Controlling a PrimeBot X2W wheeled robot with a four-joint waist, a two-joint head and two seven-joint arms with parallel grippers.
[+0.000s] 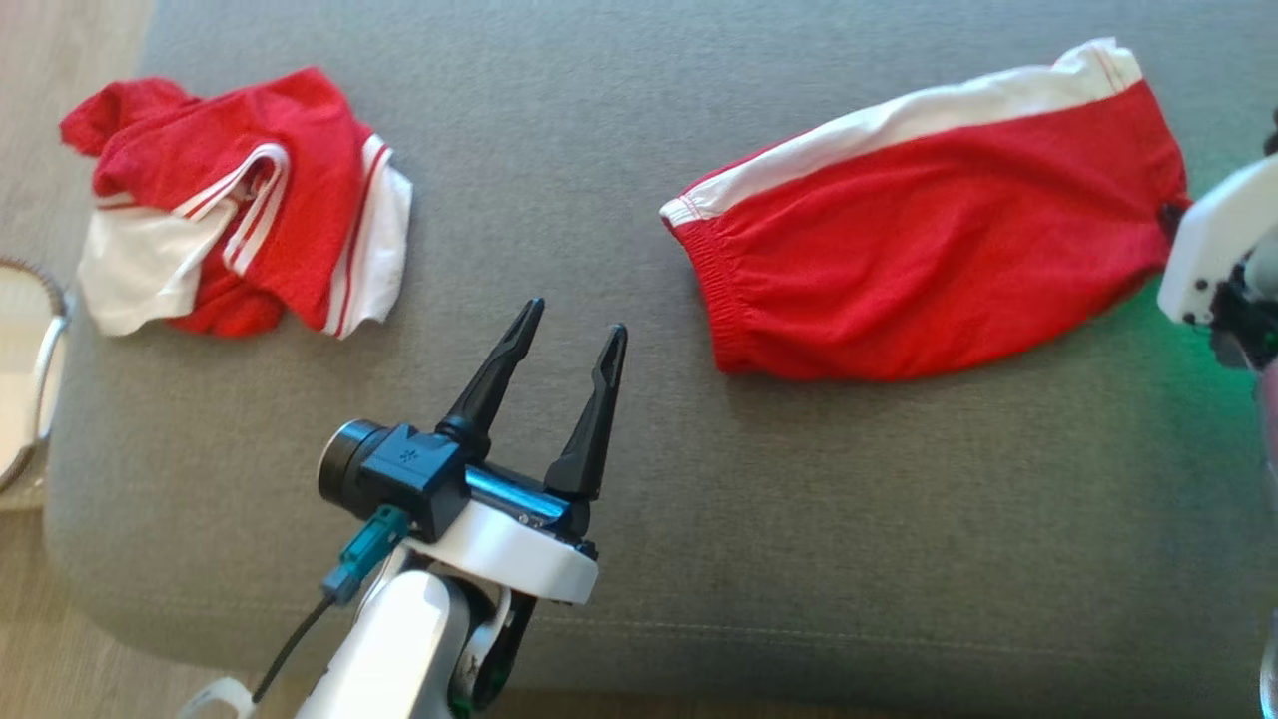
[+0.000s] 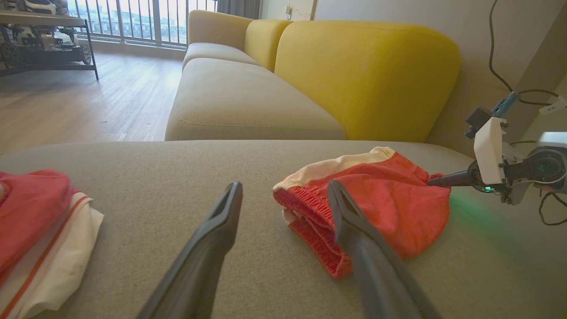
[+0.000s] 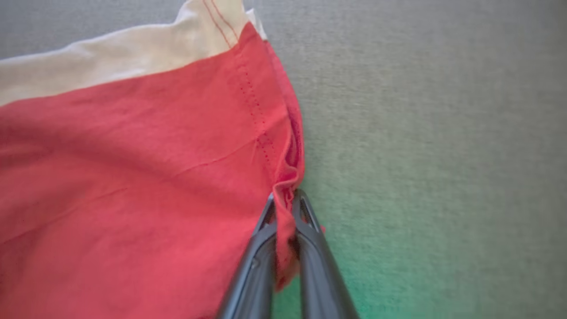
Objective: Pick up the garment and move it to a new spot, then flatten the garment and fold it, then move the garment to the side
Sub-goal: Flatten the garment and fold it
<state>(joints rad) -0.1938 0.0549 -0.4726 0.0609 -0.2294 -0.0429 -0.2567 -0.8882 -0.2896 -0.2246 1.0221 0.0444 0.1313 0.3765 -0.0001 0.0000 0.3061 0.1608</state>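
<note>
Red garment (image 1: 929, 240) with white band (image 1: 899, 115) on grey cushion (image 1: 799, 499), right half, head view. Lying fairly flat, elastic waistband (image 1: 714, 290) toward centre, hem (image 1: 1163, 140) toward right. Right gripper (image 1: 1168, 216) at right edge, tips touching hem; closure not readable from this angle. Left gripper (image 1: 577, 315) low centre-left over bare cushion, fingers spread, holding nothing, apart from garment. Crumpled red-and-white pile (image 1: 240, 200) at cushion's left end, well apart from garment. Pale wood floor (image 1: 60, 60) past upper-left corner.

Left wrist view: left gripper (image 2: 284, 186) spread wide, cushion (image 2: 155, 177) between fingers. One finger crossing in front of waistband, contact not discernible. Garment (image 2: 390, 199) beyond tips, slightly humped, band on far side. Right gripper (image 2: 432, 180) at far hem, pointed tips pressed together on edge of cloth; green glow (image 2: 478, 212) on cushion beside it. Pile (image 2: 40, 221) at lower left. Yellow sofa (image 2: 367, 75) behind.

Right wrist view: right gripper (image 3: 285, 197) pressed together, pinching fold of red hem between tips, cloth puckered at grip. Rest of garment (image 3: 133, 177) spreading left on cushion (image 3: 421, 133), band at top. Bare cushion to right, green tint near bottom.
</note>
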